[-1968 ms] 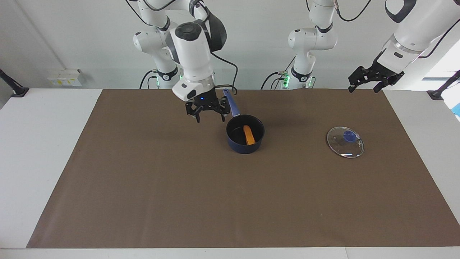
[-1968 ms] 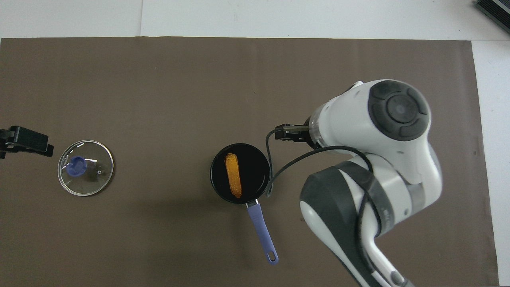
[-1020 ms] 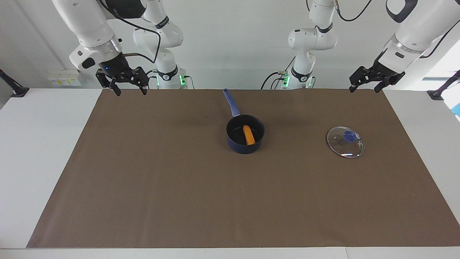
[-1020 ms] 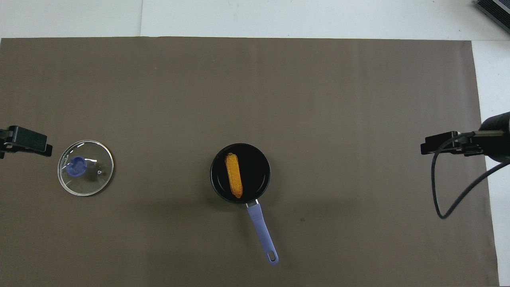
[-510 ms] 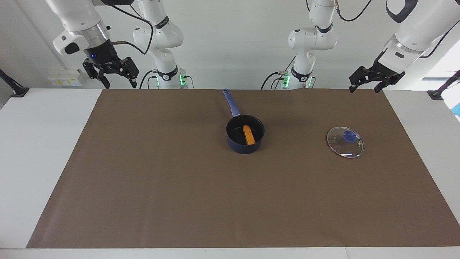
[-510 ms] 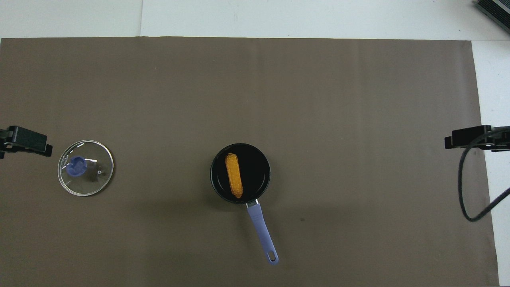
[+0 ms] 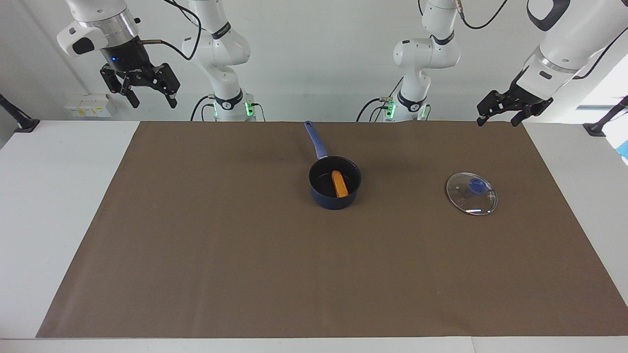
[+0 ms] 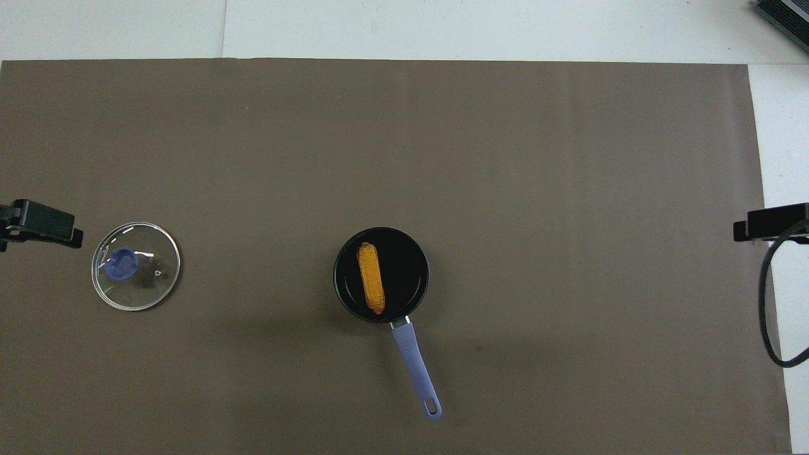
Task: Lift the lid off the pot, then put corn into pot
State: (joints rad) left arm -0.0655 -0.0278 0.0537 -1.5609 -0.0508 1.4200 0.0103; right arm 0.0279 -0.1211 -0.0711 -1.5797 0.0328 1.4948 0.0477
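The navy pot (image 7: 335,189) (image 8: 381,273) stands in the middle of the brown mat, its handle pointing toward the robots. The orange corn (image 7: 339,184) (image 8: 371,278) lies inside it. The glass lid (image 7: 471,193) (image 8: 136,266) with its blue knob lies flat on the mat toward the left arm's end. My left gripper (image 7: 505,111) (image 8: 38,222) is open and empty, raised over the mat's corner at the left arm's end. My right gripper (image 7: 141,89) (image 8: 771,223) is open and empty, raised high over the mat's edge at the right arm's end.
The brown mat (image 7: 245,255) covers most of the white table (image 7: 54,196). A black cable (image 8: 768,303) hangs from the right arm. A small white box (image 7: 88,105) sits at the wall beside the right arm's end.
My right gripper has drawn away from beside the pot, out to the right arm's end, and risen high. The left gripper, pot, corn and lid have not moved.
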